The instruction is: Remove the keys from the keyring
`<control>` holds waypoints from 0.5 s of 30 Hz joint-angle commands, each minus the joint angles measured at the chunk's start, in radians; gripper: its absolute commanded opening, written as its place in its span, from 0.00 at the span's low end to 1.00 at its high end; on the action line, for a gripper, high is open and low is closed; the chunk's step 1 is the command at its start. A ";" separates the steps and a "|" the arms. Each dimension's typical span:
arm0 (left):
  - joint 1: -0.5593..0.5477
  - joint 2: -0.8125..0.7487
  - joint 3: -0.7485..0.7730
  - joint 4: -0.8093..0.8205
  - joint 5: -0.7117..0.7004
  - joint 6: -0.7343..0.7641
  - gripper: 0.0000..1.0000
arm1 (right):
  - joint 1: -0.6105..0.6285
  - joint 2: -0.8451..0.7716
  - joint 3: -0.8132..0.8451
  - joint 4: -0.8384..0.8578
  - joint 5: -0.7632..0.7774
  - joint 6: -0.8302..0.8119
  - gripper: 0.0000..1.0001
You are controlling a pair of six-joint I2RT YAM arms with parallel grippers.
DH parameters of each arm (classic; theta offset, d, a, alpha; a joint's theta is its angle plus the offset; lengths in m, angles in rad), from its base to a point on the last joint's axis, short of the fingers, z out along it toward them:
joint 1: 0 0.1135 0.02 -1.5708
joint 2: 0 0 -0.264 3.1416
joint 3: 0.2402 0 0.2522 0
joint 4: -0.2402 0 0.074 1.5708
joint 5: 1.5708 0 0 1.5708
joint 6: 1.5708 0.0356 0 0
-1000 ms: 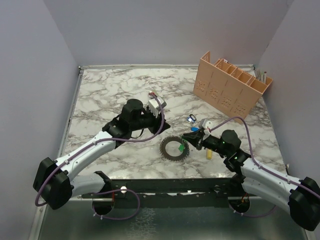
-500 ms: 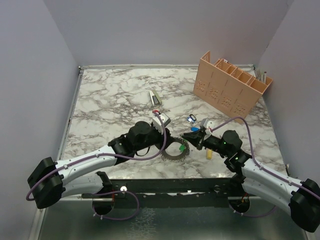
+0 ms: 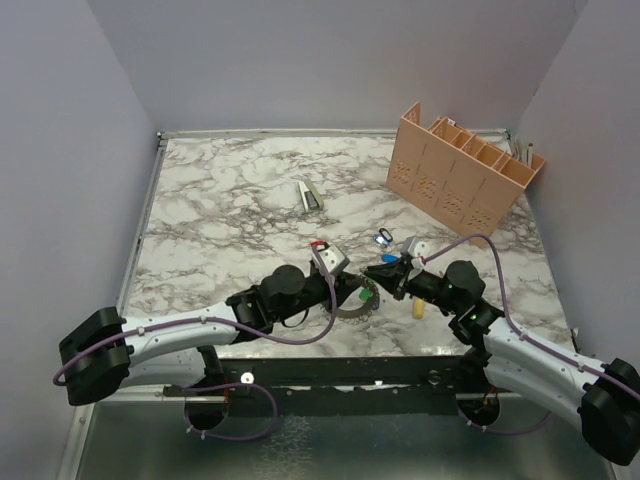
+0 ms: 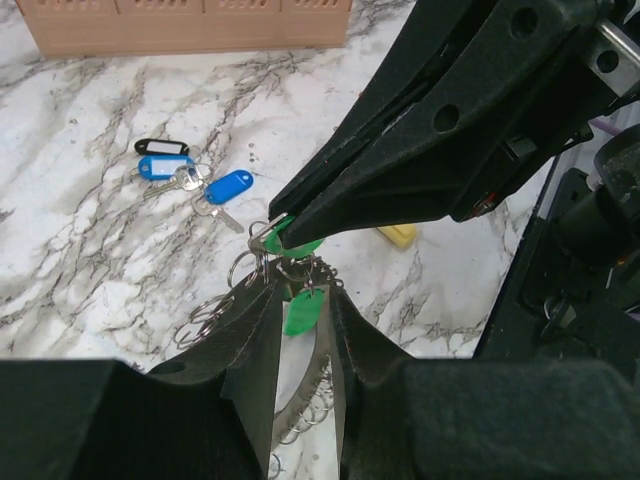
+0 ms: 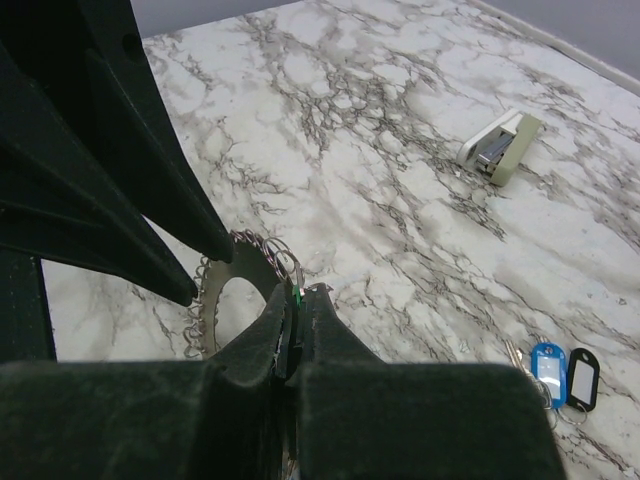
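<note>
Where the two arms meet by the marble table's near edge, the keyring hangs above the table, its left part hidden under the left gripper. Its jaws stand narrowly apart astride the rim and a hanging green tag; whether they pinch cannot be told. Crossing from the right, the right gripper is clamped tight on a green-headed key. Right of the keyring lies a yellow piece. Farther off lie blue-tagged keys, then a grey stapler and, far right, a peach organizer.
</note>
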 commanded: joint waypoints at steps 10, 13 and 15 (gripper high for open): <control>-0.016 0.084 -0.060 0.212 -0.057 0.157 0.25 | 0.004 -0.002 0.012 0.040 -0.024 0.011 0.00; -0.016 0.105 -0.063 0.240 -0.059 0.172 0.25 | 0.004 -0.002 0.010 0.043 -0.025 0.012 0.00; -0.016 0.119 -0.064 0.255 -0.063 0.178 0.25 | 0.004 0.000 0.010 0.043 -0.026 0.012 0.01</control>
